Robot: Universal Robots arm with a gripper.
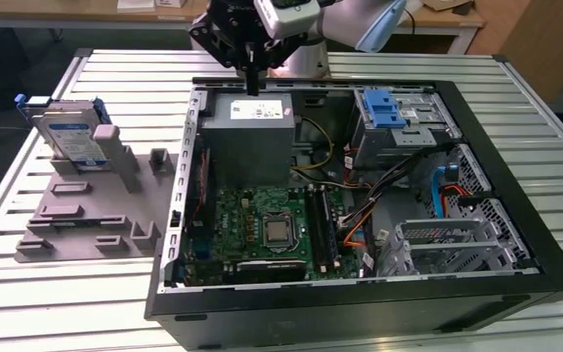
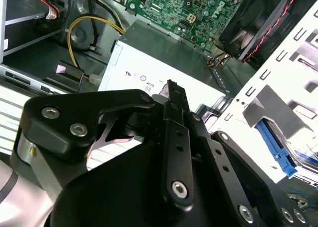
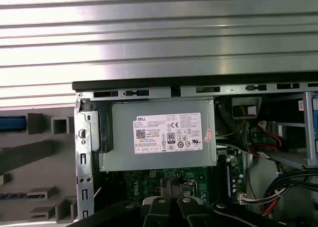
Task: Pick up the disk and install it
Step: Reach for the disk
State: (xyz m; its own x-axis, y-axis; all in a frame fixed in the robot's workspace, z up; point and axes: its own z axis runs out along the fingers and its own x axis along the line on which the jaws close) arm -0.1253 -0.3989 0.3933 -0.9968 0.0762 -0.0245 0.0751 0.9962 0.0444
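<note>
Silver-metal in a blue plastic frame, the flat rectangular disk (image 1: 74, 141) stands untouched in a grey moulded holder (image 1: 86, 220) by the slatted metal table's (image 1: 27, 308) edge, on the exterior view's left. The black gripper (image 1: 252, 88), fingers pressed together and empty, hangs over the far rim of the open black computer case (image 1: 360, 315). Pickup and installation are both not yet done.

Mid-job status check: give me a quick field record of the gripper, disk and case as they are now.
gripper: shut, holding nothing, above the power supply
disk: standing on edge in the grey fixture, on the exterior view's left of the case, apart from the gripper
computer case: open, lying on the slatted table
task state: disk not yet picked up
</note>
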